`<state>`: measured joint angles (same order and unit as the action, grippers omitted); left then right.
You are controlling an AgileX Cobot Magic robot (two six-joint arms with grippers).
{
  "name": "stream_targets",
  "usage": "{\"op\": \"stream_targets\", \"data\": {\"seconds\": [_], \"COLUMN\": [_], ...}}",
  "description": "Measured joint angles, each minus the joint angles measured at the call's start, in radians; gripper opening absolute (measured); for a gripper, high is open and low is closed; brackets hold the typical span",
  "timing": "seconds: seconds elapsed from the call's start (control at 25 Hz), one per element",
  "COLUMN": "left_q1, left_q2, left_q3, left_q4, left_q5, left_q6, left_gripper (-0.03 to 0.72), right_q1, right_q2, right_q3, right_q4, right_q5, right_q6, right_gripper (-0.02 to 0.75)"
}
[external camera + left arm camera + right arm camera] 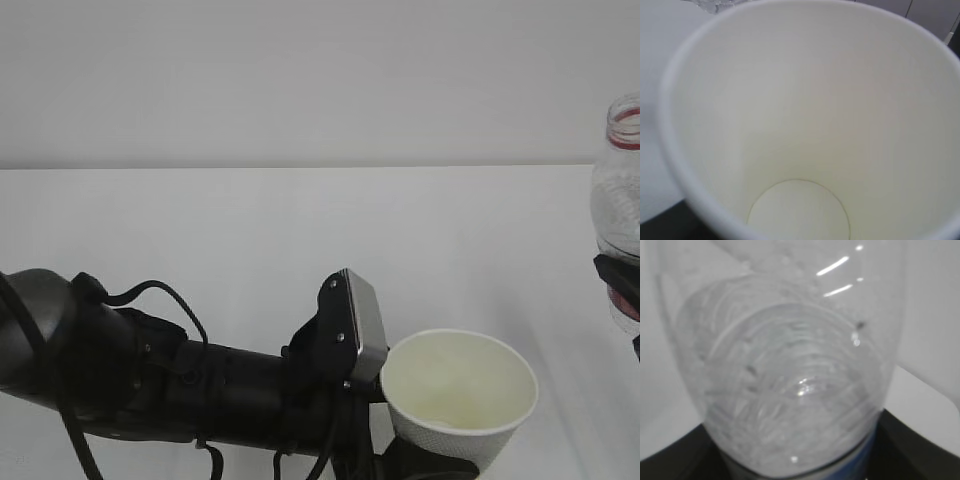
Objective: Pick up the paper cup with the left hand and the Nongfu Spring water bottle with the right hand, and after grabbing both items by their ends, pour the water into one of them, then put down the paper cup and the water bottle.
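1. Two items in view — a paper cup (460, 395) at lower centre-right and a water bottle (622, 210) at the far right edge.
2. Cup: upright, mouth open upward, cream inside. The left wrist view looks straight down into it (805, 125); the round bottom looks dry, no liquid seen.
3. Left hand (200, 385): black arm with a grey block on top and looping cables, reaching in from the lower left. Its pincer (420, 462) is clamped low on the cup, at the base; the fingertips are mostly cut off by the frame edge.
4. Bottle: upright, clear and ribbed, red ring at the neck, no cap seen. The right wrist view fills with its clear ribbed wall (790, 385).
5. Right hand (625, 285): only a black finger shows — its pincer is clamped on the bottle's lower part.
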<state>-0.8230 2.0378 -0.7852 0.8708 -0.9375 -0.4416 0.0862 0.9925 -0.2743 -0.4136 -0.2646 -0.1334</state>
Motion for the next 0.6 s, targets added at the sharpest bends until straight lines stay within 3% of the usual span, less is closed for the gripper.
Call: {"op": "stream_targets", "data": {"seconds": [0.6], "left_q1": [-0.009], "left_q2": [0.000], "left_q3": [-0.106], "left_q4": [-0.011], "left_q5": [-0.002], "left_q6": [-0.035], "left_gripper": [0.516], "right_q1": [0.000], "right_q2": [0.000], "right_q3": [0.000], "right_q4": [-0.002], "right_q5": [0.000], "right_q6": [-0.144], "right_gripper": [0.494]}}
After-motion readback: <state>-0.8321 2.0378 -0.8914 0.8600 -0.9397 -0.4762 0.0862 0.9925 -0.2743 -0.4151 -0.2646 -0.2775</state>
